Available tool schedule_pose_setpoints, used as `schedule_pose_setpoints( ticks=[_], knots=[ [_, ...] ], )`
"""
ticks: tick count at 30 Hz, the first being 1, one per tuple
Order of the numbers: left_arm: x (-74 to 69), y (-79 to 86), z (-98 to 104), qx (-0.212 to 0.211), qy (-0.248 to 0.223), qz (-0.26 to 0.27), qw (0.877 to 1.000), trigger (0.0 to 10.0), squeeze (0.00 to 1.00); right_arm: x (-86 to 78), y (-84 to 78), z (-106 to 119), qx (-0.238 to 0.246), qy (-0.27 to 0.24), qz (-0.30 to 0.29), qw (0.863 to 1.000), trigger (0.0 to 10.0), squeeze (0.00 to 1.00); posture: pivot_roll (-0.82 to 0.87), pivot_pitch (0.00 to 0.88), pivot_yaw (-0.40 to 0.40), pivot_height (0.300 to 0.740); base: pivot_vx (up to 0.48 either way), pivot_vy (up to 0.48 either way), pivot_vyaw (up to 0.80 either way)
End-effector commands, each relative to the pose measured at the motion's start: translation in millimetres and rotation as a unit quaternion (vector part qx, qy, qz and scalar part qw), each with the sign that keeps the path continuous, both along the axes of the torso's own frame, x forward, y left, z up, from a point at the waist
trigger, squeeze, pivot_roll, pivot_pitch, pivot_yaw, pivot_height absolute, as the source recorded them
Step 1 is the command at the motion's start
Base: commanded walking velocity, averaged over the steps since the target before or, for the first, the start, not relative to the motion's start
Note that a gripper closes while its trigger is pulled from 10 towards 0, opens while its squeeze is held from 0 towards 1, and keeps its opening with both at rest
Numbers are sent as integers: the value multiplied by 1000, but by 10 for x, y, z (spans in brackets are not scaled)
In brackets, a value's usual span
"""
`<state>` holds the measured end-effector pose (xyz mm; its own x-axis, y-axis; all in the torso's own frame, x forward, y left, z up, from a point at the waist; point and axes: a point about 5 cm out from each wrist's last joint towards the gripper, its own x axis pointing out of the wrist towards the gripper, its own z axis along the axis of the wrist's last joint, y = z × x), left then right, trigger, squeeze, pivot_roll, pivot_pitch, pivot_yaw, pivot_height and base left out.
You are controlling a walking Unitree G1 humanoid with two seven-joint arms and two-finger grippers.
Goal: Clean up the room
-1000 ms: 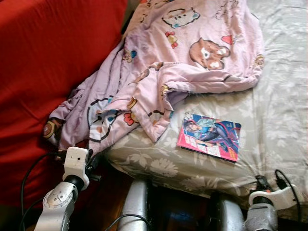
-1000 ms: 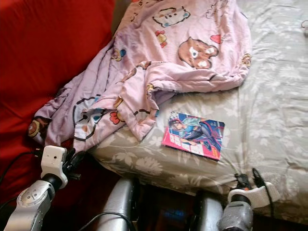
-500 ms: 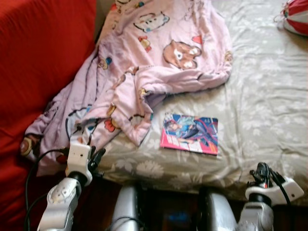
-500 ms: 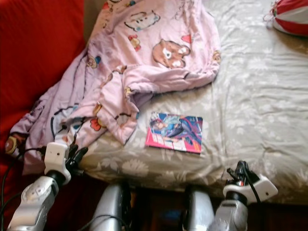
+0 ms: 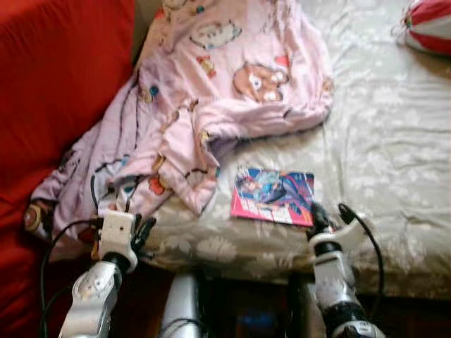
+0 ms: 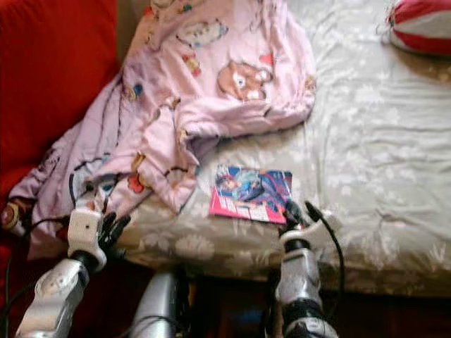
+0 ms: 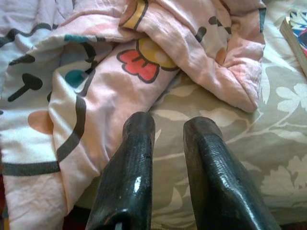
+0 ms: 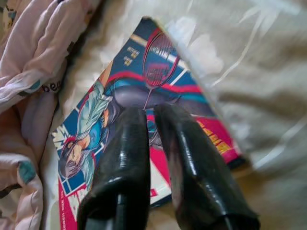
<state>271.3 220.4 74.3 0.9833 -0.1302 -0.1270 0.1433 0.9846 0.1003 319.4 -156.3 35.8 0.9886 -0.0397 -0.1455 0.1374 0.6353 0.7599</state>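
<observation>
Nearest the body, the right gripper (image 5: 318, 217) is up at the front edge of the bed (image 5: 394, 169), its fingers (image 8: 127, 158) nearly pressed together with just a thin slit between them, pinching nothing. Directly under those tips, in the right wrist view, lies the comic book (image 5: 273, 196), flat on the grey floral sheet. In the head view the book sits at about 11 o'clock from the gripper, touching or all but touching its near right corner. Its long axis runs across the bed, roughly 9 to 3 o'clock, tipped slightly so the right end sits a little lower. The right arm is plainly the nearer one, so I judge the book to be its job, and the fingers will likely need to spread to take an edge.

Over at the near left corner of the bed, the left gripper (image 5: 138, 227) hovers with fingers (image 7: 127, 167) slightly parted and empty, just beside the hanging hem of the pink cartoon blanket (image 5: 211, 91). From it the book lies out at about 2 o'clock, well apart.

Farther back, the blanket sprawls toward 12 o'clock against the red wall (image 5: 56, 84). Far off at 1 o'clock sits a red-and-white striped object (image 5: 430, 24), too cropped to identify.
</observation>
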Motion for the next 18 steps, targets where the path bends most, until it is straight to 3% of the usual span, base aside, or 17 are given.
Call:
schedule_pose_setpoints(
  ticks=[1, 11, 12, 18],
  knots=[
    [-72, 96, -49, 8, 10, 14, 1000, 10000, 0, -45, 31, -76, 12, 19, -3, 1000, 10000, 1000, 210, 207, 78, 601, 0, 0, 0],
    [-90, 94, -63, 10, 12, 13, 1000, 10000, 0, -71, 80, -148, 26, 33, -6, 999, 10000, 1000, 205, 202, 80, 601, 0, 0, 0],
    [-92, 93, -64, 10, 13, 13, 1000, 10000, 0, -77, 48, -154, 27, 34, -15, 999, 10000, 27, 205, 204, 80, 601, 0, 0, 0],
    [-93, 92, -63, 10, 13, 13, 1000, 10000, 0, -97, -16, -181, 30, 41, -30, 998, 10000, 0, 205, 213, 79, 601, 0, 0, 0]
  ],
)
